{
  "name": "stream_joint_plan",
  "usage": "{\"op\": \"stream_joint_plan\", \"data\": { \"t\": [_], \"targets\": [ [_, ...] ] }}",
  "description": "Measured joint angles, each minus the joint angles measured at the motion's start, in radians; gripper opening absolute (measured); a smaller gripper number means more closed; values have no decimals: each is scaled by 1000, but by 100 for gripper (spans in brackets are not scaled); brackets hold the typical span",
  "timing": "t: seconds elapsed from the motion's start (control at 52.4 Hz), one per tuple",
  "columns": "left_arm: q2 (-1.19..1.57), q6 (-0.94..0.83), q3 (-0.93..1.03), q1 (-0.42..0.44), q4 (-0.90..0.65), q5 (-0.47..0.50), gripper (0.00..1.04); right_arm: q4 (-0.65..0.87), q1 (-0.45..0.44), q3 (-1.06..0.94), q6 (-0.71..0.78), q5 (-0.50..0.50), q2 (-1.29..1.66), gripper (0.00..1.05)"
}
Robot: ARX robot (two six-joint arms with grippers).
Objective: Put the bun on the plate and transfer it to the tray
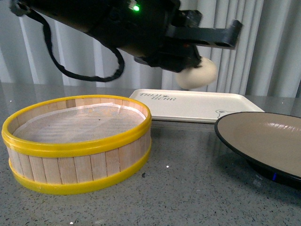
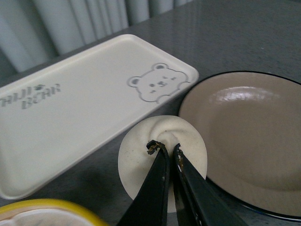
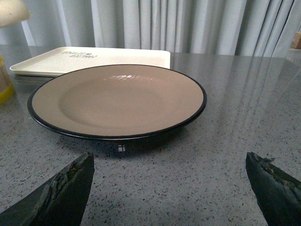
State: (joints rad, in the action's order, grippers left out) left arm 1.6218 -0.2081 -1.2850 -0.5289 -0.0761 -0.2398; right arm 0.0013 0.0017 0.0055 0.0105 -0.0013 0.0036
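Observation:
My left gripper (image 1: 203, 59) is shut on the white bun (image 1: 197, 73) and holds it in the air above the table, over the gap between the tray and the plate. In the left wrist view the gripper (image 2: 165, 148) pinches the bun's pleated top (image 2: 162, 157). The beige plate with black rim (image 1: 263, 134) stands empty at the right, also in the left wrist view (image 2: 244, 136) and the right wrist view (image 3: 117, 99). The cream tray (image 1: 197, 104) with bear drawing lies empty behind it. My right gripper (image 3: 169, 176) is open and empty, low over the table in front of the plate.
A yellow-rimmed wooden steamer basket (image 1: 77, 141) with a white liner stands at the left front, empty. Grey curtains hang behind the speckled grey table (image 1: 188, 197). A black cable hangs from the left arm above the basket.

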Motion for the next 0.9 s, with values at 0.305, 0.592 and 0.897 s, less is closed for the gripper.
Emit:
{"op": "stream_joint_plan", "data": {
  "t": [0.305, 0.592, 0.897],
  "targets": [
    [129, -21, -97, -129, 32, -7, 4, 0, 0, 0, 0, 0, 0, 96],
    [282, -47, -220, -152, 82, -6, 4, 0, 0, 0, 0, 0, 0, 96],
    [320, -50, -271, -155, 130, 2, 4, 0, 0, 0, 0, 0, 0, 96]
  ]
}}
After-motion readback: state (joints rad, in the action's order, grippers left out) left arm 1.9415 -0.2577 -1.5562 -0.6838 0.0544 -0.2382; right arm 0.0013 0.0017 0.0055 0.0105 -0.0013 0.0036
